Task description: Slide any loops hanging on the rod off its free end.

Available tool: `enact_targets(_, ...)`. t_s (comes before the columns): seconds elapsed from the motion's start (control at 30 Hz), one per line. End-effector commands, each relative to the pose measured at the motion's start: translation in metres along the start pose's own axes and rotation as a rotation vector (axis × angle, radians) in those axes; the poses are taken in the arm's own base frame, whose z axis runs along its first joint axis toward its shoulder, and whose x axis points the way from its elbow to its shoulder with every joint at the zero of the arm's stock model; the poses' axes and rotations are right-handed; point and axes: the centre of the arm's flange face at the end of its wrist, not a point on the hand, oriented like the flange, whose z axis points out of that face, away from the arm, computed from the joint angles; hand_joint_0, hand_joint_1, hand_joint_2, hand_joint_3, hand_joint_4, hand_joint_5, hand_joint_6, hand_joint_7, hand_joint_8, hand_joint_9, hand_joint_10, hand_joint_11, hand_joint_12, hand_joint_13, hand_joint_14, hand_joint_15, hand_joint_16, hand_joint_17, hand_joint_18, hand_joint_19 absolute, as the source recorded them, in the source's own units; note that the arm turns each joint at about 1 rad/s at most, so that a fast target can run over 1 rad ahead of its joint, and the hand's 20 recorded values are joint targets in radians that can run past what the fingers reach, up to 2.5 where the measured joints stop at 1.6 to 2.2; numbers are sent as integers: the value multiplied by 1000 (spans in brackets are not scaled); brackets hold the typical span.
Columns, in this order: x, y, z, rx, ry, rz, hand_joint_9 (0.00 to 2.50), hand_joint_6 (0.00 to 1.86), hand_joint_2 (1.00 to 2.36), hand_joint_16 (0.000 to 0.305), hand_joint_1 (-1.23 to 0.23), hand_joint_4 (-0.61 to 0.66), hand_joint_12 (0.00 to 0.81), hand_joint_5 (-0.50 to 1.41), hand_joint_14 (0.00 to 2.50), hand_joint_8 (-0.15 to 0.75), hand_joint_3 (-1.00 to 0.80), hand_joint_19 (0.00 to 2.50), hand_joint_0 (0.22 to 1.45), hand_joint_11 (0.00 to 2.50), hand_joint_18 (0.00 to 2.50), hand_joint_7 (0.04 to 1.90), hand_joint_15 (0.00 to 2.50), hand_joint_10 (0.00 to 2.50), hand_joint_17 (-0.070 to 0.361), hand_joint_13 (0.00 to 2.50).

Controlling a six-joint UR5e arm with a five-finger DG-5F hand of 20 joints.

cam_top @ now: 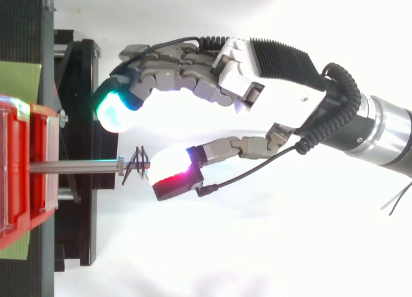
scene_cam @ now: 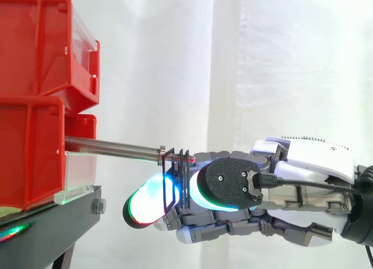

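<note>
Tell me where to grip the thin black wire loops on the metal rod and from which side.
Pinch the hanging lower part of the thin black wire loops, below the silver metal rod, coming from its free end. They hang bunched at the tip, flat faces across the rod, so that probably catches all.

A white curtain [scene_cam: 274, 65] hangs in soft vertical folds behind the black stand [scene_cam: 55, 231], bright and evenly lit. Stacked red bins [scene_cam: 32, 47] sit on top of the stand.

The rod [scene_cam: 111, 145] is smooth bare metal, the bins [scene_cam: 35, 47] glossy red plastic, the loops [scene_cam: 183, 181] thin matt black, the curtain [scene_cam: 280, 59] white cloth.
</note>
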Motion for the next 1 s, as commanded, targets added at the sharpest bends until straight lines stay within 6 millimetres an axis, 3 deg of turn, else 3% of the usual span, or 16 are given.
enact_targets(0.0,0,0,0,-2,-2,1,501,503,1010,61,-614,261,385,-182,2,268,-376,226,514,247,304,838,90,9,137,278)
enact_targets(0.63,10,4,0,-31,5,7,504,503,1010,61,-615,261,386,-180,2,268,-376,231,515,240,296,843,87,9,136,278)
enact_targets(0.77,19,-12,-5,-24,20,3,503,503,1010,60,-615,259,385,-180,3,268,-374,229,515,239,294,843,90,11,136,276)
enact_targets(0.8,29,-27,-9,-20,28,1,504,503,1010,60,-615,262,385,-180,3,267,-375,221,516,237,294,843,86,9,136,277)
enact_targets(0.97,27,-24,-3,-62,0,19,502,503,1010,60,-615,261,384,-180,3,268,-374,223,516,239,292,844,90,9,135,276)
